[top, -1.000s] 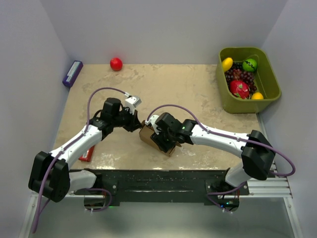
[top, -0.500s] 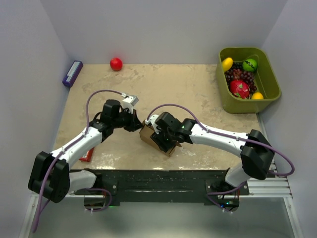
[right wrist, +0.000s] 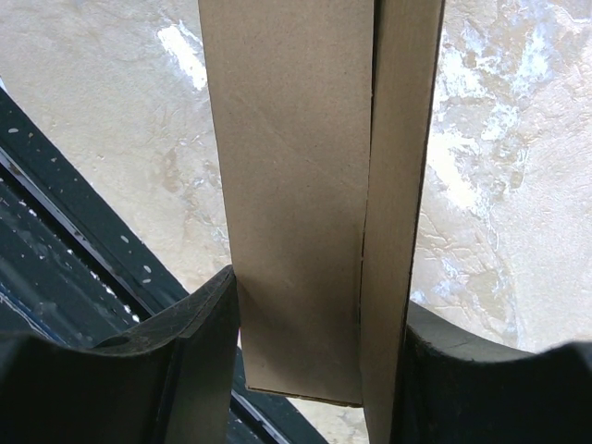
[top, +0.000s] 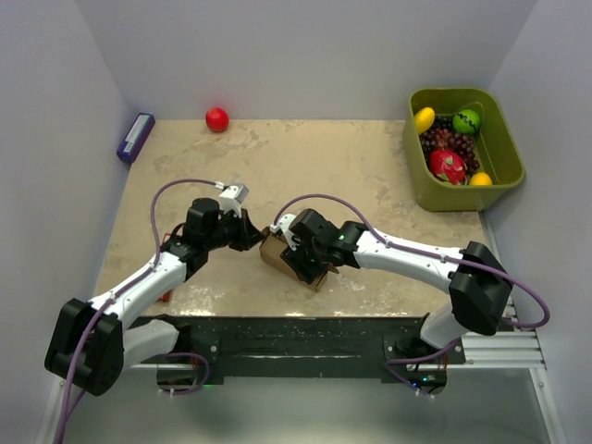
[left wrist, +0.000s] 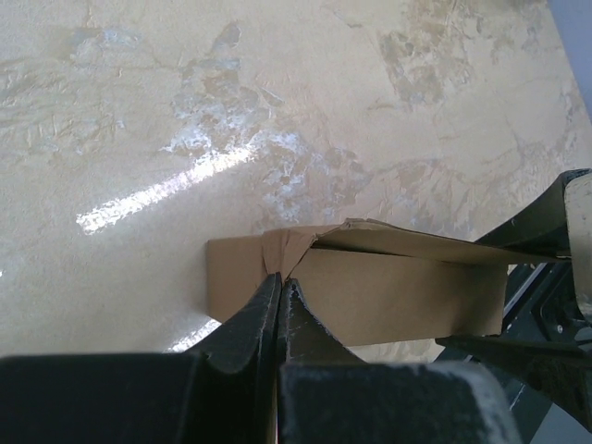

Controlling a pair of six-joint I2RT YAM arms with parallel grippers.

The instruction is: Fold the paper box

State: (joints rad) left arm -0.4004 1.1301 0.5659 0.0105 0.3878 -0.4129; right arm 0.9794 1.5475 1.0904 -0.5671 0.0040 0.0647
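Observation:
The paper box (top: 280,256) is brown cardboard, part-folded, near the table's front middle. My right gripper (top: 310,257) is half open, gripping it: in the right wrist view its gripper (right wrist: 319,324) clamps the box's (right wrist: 296,185) long walls between both fingers. My left gripper (top: 252,237) is shut and sits at the box's left end. In the left wrist view its closed gripper (left wrist: 280,279) touches a creased end flap of the box (left wrist: 388,291), whose top flap stands slightly raised.
A green bin (top: 511,159) of fruit stands at the back right. A red ball (top: 216,118) and a small purple box (top: 135,137) lie at the back left. A flat red box (top: 165,296) peeks out under the left arm.
The left arm has dropped and drawn slightly toward the near left, its shut tips staying at the box's end. The right arm and the box have not moved.

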